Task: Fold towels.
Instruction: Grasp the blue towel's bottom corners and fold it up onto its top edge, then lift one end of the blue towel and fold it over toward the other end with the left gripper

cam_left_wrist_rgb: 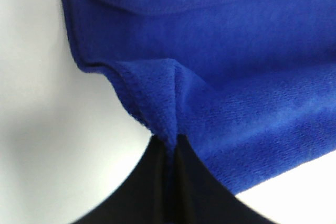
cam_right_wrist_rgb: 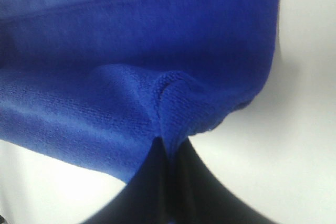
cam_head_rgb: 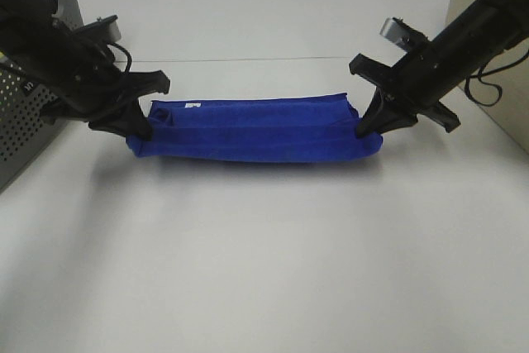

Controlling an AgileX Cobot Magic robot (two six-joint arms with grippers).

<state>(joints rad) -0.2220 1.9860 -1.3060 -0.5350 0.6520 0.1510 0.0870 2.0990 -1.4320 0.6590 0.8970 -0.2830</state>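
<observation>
Now, L gripper [cam_head_rgb: 142, 128], R gripper [cam_head_rgb: 364, 131] pinching towel [cam_head_rgb: 256, 131]

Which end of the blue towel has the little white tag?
The towel end pinched by the left claw; the white tag sits there, none by the right claw.

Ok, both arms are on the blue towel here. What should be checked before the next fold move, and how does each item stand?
1. Left end effector shut on the blue towel: ok.
2. Right end effector shut on the towel's other end: ok.
3. Towel stretched level between them, no sag: ok.
4. Each pinch catches every layer: cannot tell.
5. Towel lifted off the white table: cannot tell.
</observation>
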